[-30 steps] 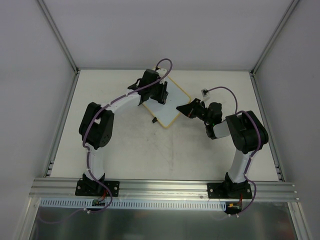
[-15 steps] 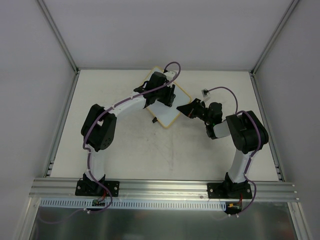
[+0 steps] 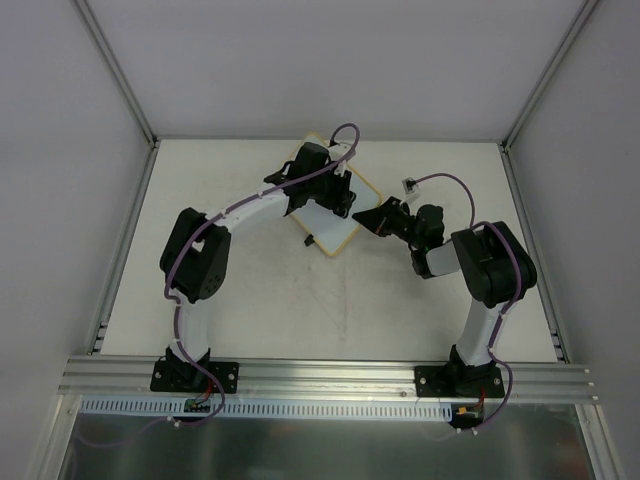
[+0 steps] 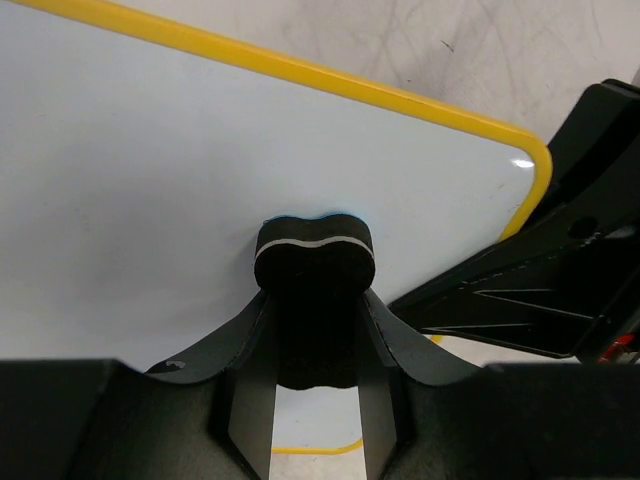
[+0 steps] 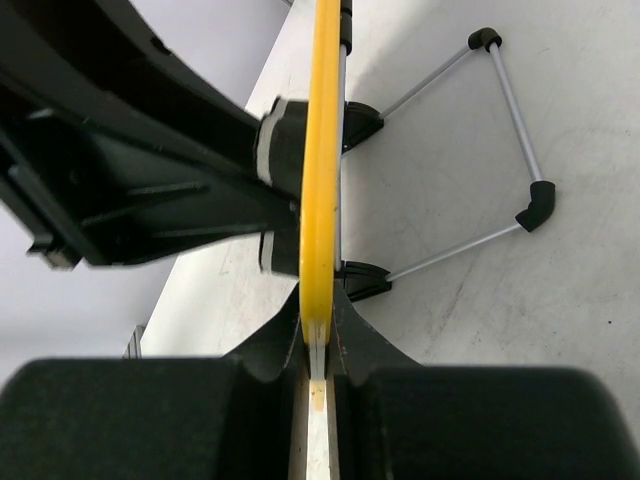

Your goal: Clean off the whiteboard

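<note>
The whiteboard point(image 3: 337, 228) is a small white rectangle with rounded corners and a thin yellow frame, its face blank and glossy. It sits at the far middle of the bench point(image 3: 250, 290), turned cornerwise to the bench's edges, one edge pinched in the right hand point(image 5: 318, 330). Two black clips point(image 5: 362, 122) hold a wire stand point(image 5: 533, 205) behind it.

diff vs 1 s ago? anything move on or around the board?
The left fingers, shut on the eraser, swept to the right across the whiteboard, then eased slightly back. Nothing was grabbed or released. The right fingers stayed clamped on the yellow frame, and the board did not shift.
</note>
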Controlling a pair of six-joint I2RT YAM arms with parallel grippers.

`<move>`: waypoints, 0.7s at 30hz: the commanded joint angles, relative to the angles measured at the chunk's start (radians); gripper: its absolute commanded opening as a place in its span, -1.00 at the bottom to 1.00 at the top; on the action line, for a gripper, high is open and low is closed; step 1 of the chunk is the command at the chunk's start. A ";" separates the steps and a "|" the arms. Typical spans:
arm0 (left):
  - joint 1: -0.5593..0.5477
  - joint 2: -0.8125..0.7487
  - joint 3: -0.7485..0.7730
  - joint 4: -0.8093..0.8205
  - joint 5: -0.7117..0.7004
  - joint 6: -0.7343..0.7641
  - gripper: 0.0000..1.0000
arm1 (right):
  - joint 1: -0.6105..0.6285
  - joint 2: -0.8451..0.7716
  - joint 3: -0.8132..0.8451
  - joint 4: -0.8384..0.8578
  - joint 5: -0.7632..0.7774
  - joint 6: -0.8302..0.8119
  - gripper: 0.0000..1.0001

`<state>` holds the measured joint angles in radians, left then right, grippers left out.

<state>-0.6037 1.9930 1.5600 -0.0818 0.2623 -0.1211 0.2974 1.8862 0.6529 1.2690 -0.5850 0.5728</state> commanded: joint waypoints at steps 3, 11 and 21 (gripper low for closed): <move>0.111 0.038 0.037 -0.003 -0.029 0.031 -1.00 | 0.023 -0.035 0.031 0.237 -0.053 -0.002 -1.00; 0.245 0.127 0.144 -0.004 -0.051 0.052 -1.00 | 0.023 -0.030 0.034 0.239 -0.053 -0.001 -1.00; 0.349 0.231 0.272 -0.078 -0.092 0.023 -1.00 | 0.022 -0.029 0.034 0.239 -0.052 -0.001 -1.00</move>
<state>-0.2981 2.1853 1.8050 -0.1379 0.2562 -0.1028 0.3000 1.8862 0.6575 1.2694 -0.5835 0.5724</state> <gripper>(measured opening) 0.304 0.074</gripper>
